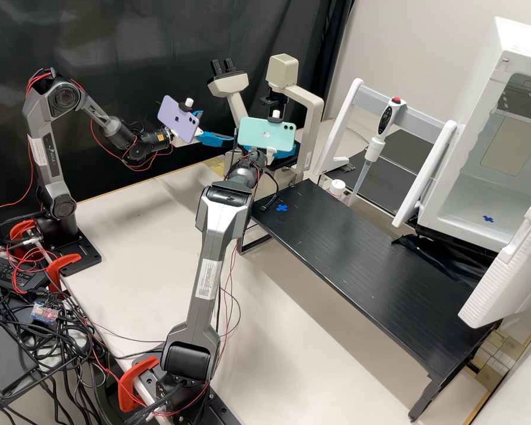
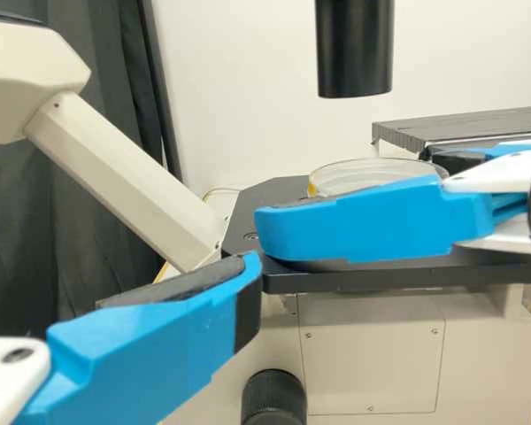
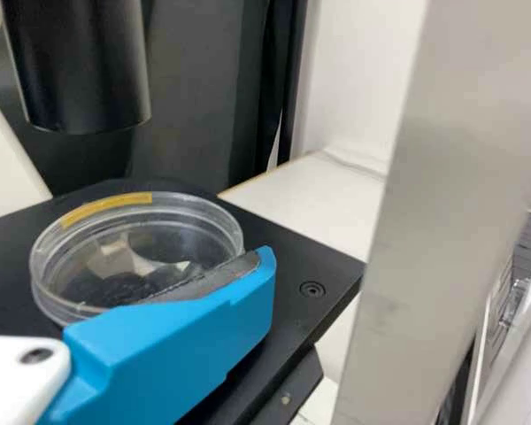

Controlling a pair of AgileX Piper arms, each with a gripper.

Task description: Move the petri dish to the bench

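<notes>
The petri dish (image 3: 137, 257) sits on the microscope's (image 1: 284, 71) flat black stage (image 3: 292, 252). Near that stage hangs the left gripper (image 1: 218, 126), its fingers spread. To its right, the right gripper (image 1: 270, 150) has its fingers apart too, with the dish just beside one of them and partly hidden by it; whether they touch I cannot tell.
</notes>
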